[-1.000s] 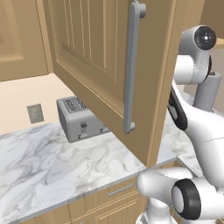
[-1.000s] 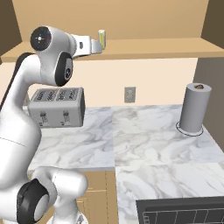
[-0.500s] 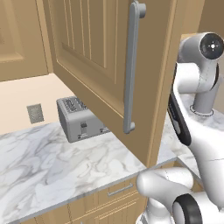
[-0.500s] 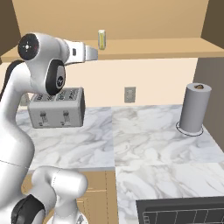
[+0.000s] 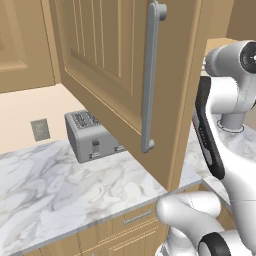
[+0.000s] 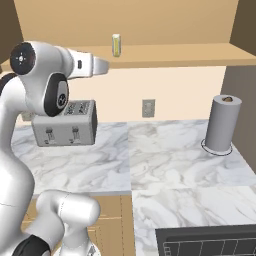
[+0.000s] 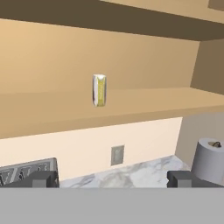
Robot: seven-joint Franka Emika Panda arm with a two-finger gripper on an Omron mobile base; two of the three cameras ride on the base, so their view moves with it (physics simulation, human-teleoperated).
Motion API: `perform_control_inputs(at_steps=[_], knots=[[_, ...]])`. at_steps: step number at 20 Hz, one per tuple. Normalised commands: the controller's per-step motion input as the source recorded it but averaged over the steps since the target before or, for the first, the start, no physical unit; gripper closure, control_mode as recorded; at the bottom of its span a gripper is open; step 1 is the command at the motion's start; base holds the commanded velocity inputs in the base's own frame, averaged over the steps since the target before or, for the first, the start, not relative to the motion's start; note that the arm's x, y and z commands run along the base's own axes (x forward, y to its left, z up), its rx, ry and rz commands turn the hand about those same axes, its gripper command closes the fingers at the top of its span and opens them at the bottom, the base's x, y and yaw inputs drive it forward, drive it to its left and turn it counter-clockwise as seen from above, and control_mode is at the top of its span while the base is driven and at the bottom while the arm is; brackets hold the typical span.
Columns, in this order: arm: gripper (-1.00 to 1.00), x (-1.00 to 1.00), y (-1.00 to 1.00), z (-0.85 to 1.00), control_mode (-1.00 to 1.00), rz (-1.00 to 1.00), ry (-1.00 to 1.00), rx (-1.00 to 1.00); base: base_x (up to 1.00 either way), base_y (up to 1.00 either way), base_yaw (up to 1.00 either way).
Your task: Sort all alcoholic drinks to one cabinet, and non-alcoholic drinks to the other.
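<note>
Cabinet (image 6: pixel 150 52), wall-mounted, light wood: we record it open, its plain tan floor shelf bare but for one item. Its panelled door (image 5: pixel 107 65) swings far out toward the left base camera, with a long grey bar handle (image 5: pixel 150 75) running down it.

Drink container (image 6: pixel 116 45): small, upright, yellowish with pale ends. We find it standing on the cabinet shelf, nearer the front edge and left of the middle in the right base view; in the hand view it (image 7: pixel 99 90) sits a little left of centre. We cannot tell which kind of drink it is.

Gripper (image 7: pixel 113 178): we note the two dark fingertips (image 7: pixel 41 178) set far apart at the bottom of the hand view, nothing between them. The hand points toward the cabinet, well short of the container.

Counter (image 6: pixel 165 160), white marble: carries a silver toaster (image 6: pixel 65 122) at the left by the wall and a grey paper towel roll (image 6: pixel 223 123) upright at the right. A wall outlet (image 6: pixel 147 107) sits between them.
</note>
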Motion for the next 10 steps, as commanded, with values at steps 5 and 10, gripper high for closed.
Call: perform_control_inputs(at_steps=[5,10], knots=[[-1.0,-0.29,0.0,0.0,-1.0,-0.01,0.0,0.0,0.0,0.0,0.0],[-1.0,-0.28,0.0,0.0,-1.0,-0.01,0.0,0.0,0.0,0.0,0.0]])
